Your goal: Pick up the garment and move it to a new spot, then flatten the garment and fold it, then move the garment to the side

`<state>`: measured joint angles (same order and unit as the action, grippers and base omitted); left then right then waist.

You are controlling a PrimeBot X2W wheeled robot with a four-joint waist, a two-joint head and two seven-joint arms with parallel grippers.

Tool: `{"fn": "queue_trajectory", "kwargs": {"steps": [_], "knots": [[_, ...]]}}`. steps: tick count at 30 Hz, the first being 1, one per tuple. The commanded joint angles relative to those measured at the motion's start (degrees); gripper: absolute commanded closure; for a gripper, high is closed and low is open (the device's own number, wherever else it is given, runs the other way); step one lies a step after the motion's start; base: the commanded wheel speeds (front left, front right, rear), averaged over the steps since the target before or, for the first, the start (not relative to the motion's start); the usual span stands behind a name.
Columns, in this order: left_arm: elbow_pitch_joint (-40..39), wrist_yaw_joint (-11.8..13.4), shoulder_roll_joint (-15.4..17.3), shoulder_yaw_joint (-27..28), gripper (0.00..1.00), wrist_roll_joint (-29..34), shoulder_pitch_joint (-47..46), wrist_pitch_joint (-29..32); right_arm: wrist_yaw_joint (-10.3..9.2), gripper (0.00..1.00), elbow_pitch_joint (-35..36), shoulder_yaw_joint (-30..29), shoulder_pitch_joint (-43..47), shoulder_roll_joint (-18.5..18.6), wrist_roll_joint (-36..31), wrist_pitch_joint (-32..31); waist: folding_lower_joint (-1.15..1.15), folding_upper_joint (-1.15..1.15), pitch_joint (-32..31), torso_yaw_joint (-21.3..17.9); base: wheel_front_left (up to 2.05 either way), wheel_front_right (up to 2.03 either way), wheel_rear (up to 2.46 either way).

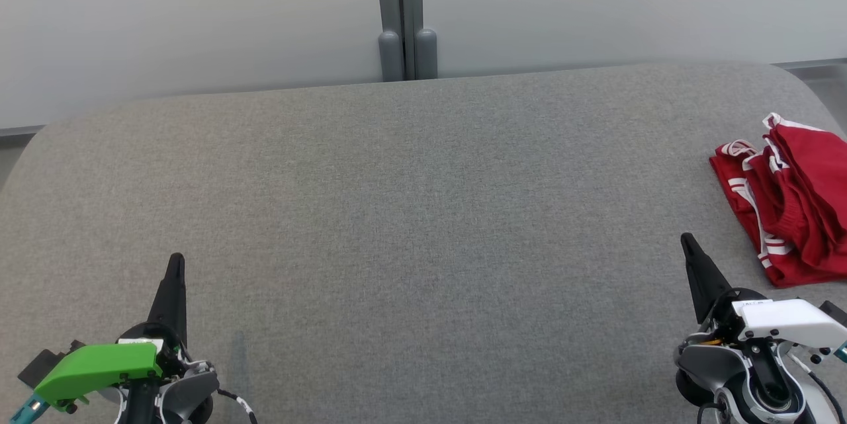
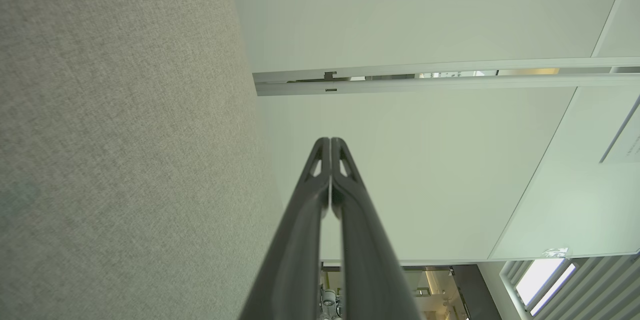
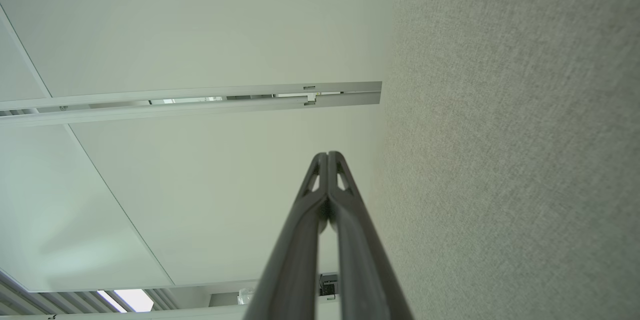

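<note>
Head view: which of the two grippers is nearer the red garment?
The right gripper, with the white casing, close to the red garment; the green-cased left gripper is far across.

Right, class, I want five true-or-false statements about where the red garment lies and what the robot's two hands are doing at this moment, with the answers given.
1. The red garment lies at the robot's right side of the grey surface. True.
2. The right hand is gripping the garment. False: it is shut on nothing and sits apart from the garment.
3. The left hand is shut and empty. True.
4. The garment is spread flat in the middle of the surface. False: it lies bunched near the right edge.
5. The garment has white stripes. True.
</note>
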<state>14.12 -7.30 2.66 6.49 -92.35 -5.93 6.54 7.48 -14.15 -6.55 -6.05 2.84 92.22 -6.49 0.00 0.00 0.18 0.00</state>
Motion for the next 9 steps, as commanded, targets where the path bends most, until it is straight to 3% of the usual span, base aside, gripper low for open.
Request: {"fn": "queue_trajectory", "kwargs": {"steps": [1, 9], "knots": [[-0.1, -0.4, 0.4, 0.1, 1.0, -0.1, -0.6, 0.2, 0.02, 1.0, 0.3, -0.1, -0.3, 0.1, 0.4, -0.2, 0.0, 0.0, 0.0, 0.0, 0.0, 0.0, 0.0], [-0.1, -0.4, 0.4, 0.1, 1.0, -0.1, -0.6, 0.2, 0.02, 1.0, 0.3, -0.1, -0.3, 0.1, 0.4, -0.2, 0.0, 0.0, 0.0, 0.0, 0.0, 0.0, 0.0]]}}
